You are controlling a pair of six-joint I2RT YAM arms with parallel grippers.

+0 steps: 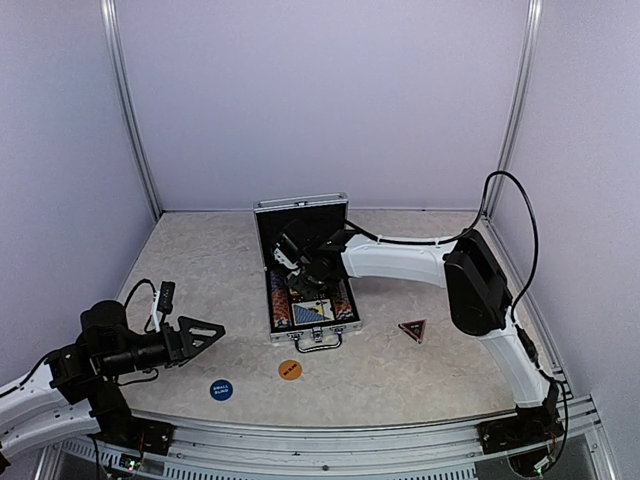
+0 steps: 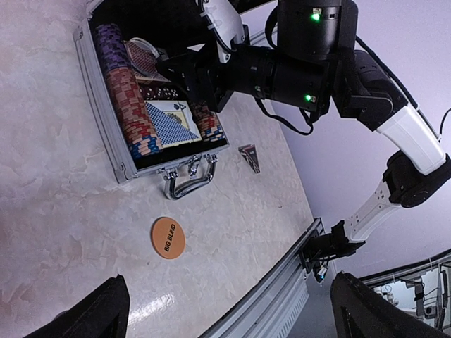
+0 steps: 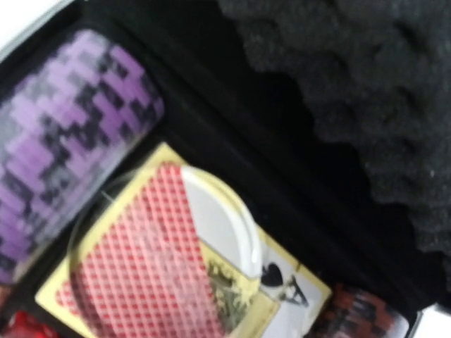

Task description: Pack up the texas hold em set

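Note:
The silver briefcase [image 1: 272, 262] lies open mid-table, with chip rows [image 1: 279, 300] and a blue-backed deck [image 1: 313, 312] inside. My right gripper [image 1: 290, 254] hangs inside the case near its lid; its fingers stay out of the right wrist view. That view shows a clear disc [image 3: 211, 211] lying on a red-backed deck [image 3: 134, 289], beside purple chips [image 3: 70, 141]. An orange disc [image 1: 290, 369], a blue disc [image 1: 221, 390] and a dark triangle [image 1: 412, 329] lie on the table. My left gripper [image 1: 205, 333] stands open and empty, left of the case; its fingers [image 2: 91, 313] frame the orange disc [image 2: 168, 237].
The case's foam-lined lid [image 3: 366, 105] stands upright behind the right gripper. Its metal handle [image 2: 189, 182] points toward the near edge. A metal rail [image 1: 350, 435] runs along the table's front. Frame posts [image 1: 130, 110] stand at the back corners.

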